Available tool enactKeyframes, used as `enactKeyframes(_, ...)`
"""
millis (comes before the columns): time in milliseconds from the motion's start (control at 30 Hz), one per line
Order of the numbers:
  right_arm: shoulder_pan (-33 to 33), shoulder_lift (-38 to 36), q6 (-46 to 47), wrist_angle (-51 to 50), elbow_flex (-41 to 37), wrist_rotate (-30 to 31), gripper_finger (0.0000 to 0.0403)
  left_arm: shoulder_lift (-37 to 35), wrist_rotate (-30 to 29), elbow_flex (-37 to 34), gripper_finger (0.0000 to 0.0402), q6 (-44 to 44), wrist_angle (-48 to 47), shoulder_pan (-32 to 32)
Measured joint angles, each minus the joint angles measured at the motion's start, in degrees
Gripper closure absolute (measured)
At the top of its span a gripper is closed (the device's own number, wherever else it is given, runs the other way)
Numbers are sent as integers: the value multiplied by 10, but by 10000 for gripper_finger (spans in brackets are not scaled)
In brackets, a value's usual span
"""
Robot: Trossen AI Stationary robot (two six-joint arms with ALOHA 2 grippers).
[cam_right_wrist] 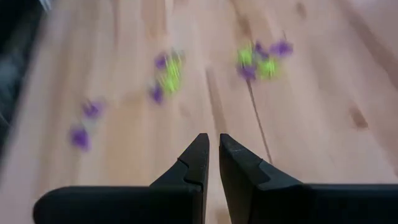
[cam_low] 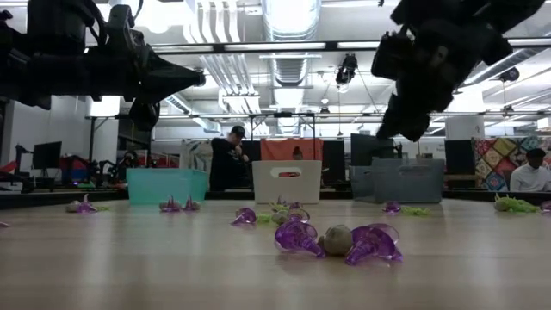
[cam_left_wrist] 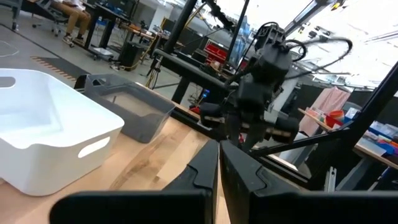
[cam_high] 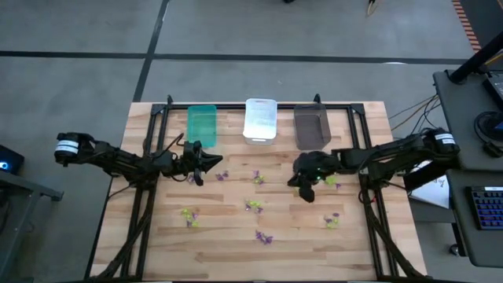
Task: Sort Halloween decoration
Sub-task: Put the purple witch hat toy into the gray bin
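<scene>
— Halloween decoration (cam_high: 253, 206) everywhere: tiny purple and yellow-green trinkets lie scattered over the middle and near part of the wooden worktop (cam_high: 157, 244), none of them in a bin as far as I can see.

— And the bins?

— Three in a row along the far edge: green bin (cam_high: 202, 124), white bin (cam_high: 260, 119), dark grey bin (cam_high: 312, 127). From the low camera a purple pair (cam_low: 336, 240) lies closest, with a small round greyish piece between them.

— What are the arms doing?

— Left gripper (cam_high: 211, 161) hangs above the worktop just in front of the green bin, its fingers (cam_left_wrist: 205, 168) pressed together with nothing between them. Right gripper (cam_high: 305, 187) is up in the air too, just in front of the grey bin, pointed down at the boards.

— Holding anything?

— No. Its fingers (cam_right_wrist: 198, 163) are nearly closed, a thin gap left, empty. Blurred trinkets lie on the wood beyond them.

— Anyone around?

— A person (cam_low: 225, 158) stands behind the bins, another sits off at the right.
</scene>
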Motion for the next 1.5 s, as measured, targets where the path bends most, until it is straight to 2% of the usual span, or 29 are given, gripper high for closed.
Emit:
enactKeyframes(100,12,22,-57,-50,28,31,374,0,0,0,401,-1,0,0)
enactKeyframes(200,15,45,-123,-72,50,32,374,0,0,0,401,-2,0,0)
enactKeyframes(667,16,130,-115,-123,95,56,374,0,-1,0,401,0,-1,0)
enactKeyframes(800,16,133,-93,-143,96,126,375,0,-1,0,401,0,-1,0)
enactKeyframes(1033,16,125,-107,-119,101,126,386,1,-1,0,401,0,-1,0)
enactKeyframes(1133,16,125,-104,-120,101,126,368,1,-2,0,401,2,-1,0)
enactKeyframes(1367,16,125,-104,-116,101,126,292,1,-12,0,401,2,-1,0)
enactKeyframes(1500,16,125,-85,-130,101,122,267,1,-14,0,401,2,-1,1)
